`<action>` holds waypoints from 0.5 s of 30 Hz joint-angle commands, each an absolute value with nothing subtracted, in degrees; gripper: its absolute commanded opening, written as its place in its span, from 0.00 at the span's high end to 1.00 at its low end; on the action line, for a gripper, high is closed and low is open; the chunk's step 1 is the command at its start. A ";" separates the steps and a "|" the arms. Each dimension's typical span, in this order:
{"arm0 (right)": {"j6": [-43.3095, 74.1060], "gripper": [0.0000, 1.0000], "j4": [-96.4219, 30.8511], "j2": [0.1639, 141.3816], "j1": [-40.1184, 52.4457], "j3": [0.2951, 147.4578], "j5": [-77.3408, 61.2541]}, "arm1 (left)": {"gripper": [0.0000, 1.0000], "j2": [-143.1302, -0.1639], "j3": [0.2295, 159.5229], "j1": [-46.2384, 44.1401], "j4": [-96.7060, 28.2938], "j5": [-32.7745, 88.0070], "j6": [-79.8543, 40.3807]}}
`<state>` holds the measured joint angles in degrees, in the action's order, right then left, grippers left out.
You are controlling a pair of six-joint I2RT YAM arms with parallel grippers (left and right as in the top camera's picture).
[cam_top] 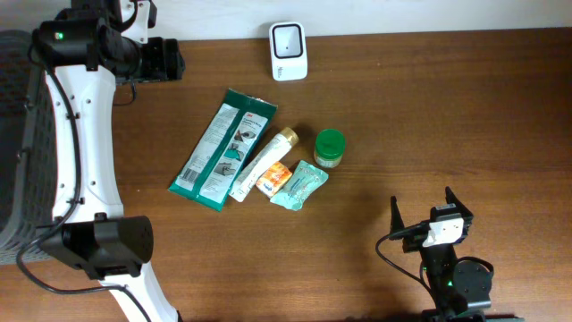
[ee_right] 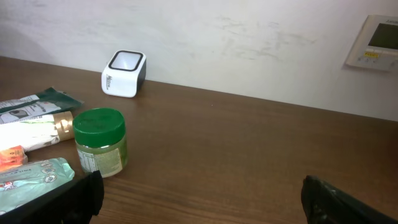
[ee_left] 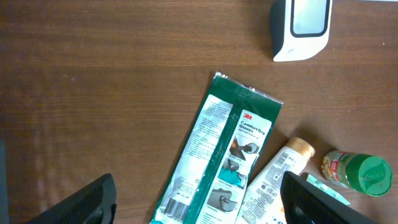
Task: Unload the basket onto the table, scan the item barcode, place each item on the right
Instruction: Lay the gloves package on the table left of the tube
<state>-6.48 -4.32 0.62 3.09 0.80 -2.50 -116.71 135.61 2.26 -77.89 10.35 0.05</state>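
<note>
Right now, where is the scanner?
Overhead, the scanner stands alone near the top edge of the table, left of centre, above the glove pack and green jar.

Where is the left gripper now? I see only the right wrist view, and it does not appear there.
Observer: The left gripper is near the far edge of the table, to the left of the white scanner.
Operator: Does it hold something?
Observer: No, it is open and empty.
Operator: Is any barcode facing up?
Observer: Yes, the green glove pack shows what looks like a barcode at its end farthest from the scanner.
</note>
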 commanded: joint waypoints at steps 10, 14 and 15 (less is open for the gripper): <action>-6.83 0.02 -4.32 0.38 2.98 0.32 -2.79 | 0.18 -116.33 135.24 1.87 -79.15 11.18 0.95; -6.83 0.02 -4.32 0.38 2.98 0.32 -2.79 | 0.14 -116.33 135.22 1.78 -80.05 11.18 0.95; -6.83 0.02 -4.32 0.38 2.98 0.32 -2.79 | 0.14 -116.33 135.13 1.63 -80.05 11.20 0.95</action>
<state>-6.48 -4.32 0.62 3.09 0.80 -2.50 -116.71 135.61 2.20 -79.72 10.37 0.25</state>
